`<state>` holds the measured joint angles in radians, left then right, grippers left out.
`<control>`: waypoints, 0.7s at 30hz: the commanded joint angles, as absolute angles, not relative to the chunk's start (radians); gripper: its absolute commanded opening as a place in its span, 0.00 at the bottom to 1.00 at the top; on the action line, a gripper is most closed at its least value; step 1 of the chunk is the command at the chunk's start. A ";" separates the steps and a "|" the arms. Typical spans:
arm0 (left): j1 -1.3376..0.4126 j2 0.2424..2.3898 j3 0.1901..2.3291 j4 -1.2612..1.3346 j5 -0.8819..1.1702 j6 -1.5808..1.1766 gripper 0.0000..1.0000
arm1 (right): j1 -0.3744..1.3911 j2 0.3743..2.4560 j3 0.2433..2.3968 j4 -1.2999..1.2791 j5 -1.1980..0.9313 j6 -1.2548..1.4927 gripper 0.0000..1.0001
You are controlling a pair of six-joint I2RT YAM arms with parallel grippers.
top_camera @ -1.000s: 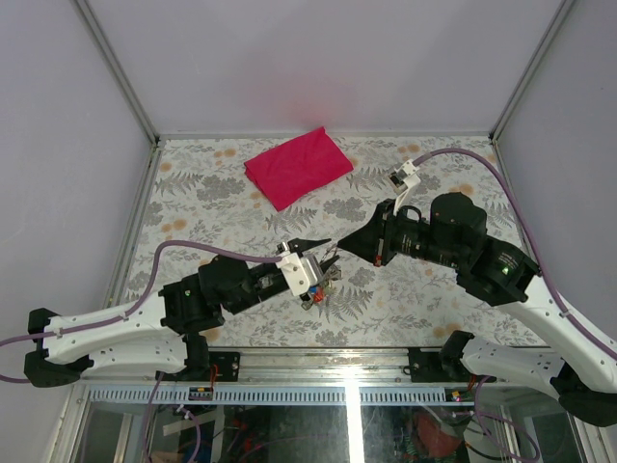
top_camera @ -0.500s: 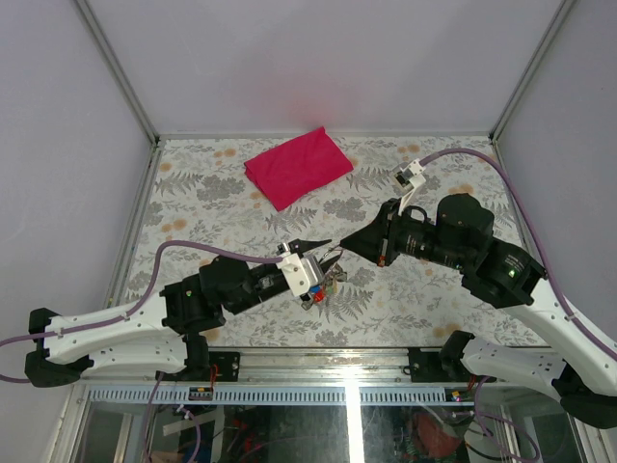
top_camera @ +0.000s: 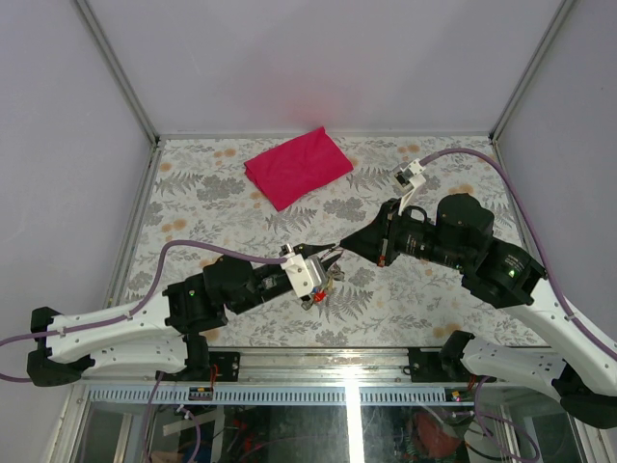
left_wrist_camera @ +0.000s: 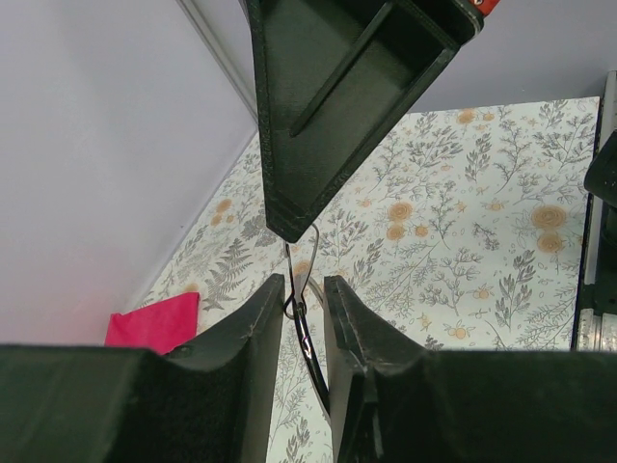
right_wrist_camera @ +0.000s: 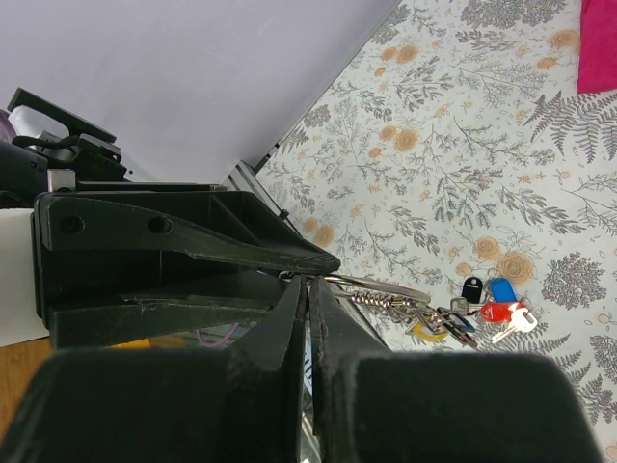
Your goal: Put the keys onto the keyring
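"While the right gripper [right_wrist_camera: 308,282] pinches the keyring [right_wrist_camera: 381,292] between closed fingers, what is the left gripper [left_wrist_camera: 304,285] doing?"

"Its jaws stand slightly apart around the ring's wire. The red key [right_wrist_camera: 494,312] and blue key [right_wrist_camera: 501,288] sit in the bunch at the far end."

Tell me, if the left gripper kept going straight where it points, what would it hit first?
The keyring: its thin wire sits between the fingers of the left gripper, so that comes first. Just beyond are the closed fingertips of the right gripper, which seem to pinch the same ring. How near they are is hard to judge.
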<state>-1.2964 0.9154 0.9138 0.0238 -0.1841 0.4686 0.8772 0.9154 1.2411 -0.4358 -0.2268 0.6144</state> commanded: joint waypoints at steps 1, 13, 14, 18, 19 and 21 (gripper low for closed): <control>-1.303 0.916 0.929 0.092 -0.173 0.468 0.24 | 0.881 0.897 1.290 -0.368 -0.227 0.625 0.00; -1.304 0.924 0.936 0.094 -0.175 0.466 0.28 | 0.881 0.901 1.279 -0.370 -0.235 0.621 0.00; -1.304 0.923 0.935 0.095 -0.177 0.466 0.28 | 0.880 0.902 1.278 -0.371 -0.236 0.622 0.00; -1.303 0.923 0.937 0.100 -0.180 0.467 0.28 | 0.880 0.906 1.275 -0.372 -0.239 0.619 0.00; -1.303 0.924 0.938 0.101 -0.180 0.467 0.28 | 0.880 0.905 1.274 -0.371 -0.239 0.620 0.00; -1.304 0.924 0.938 0.101 -0.182 0.465 0.28 | 0.880 0.905 1.271 -0.371 -0.241 0.619 0.00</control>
<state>-1.2964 0.9218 0.9138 0.0242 -0.1829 0.4686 0.8772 0.9157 1.2407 -0.4358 -0.2276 0.6140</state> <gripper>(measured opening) 0.278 0.017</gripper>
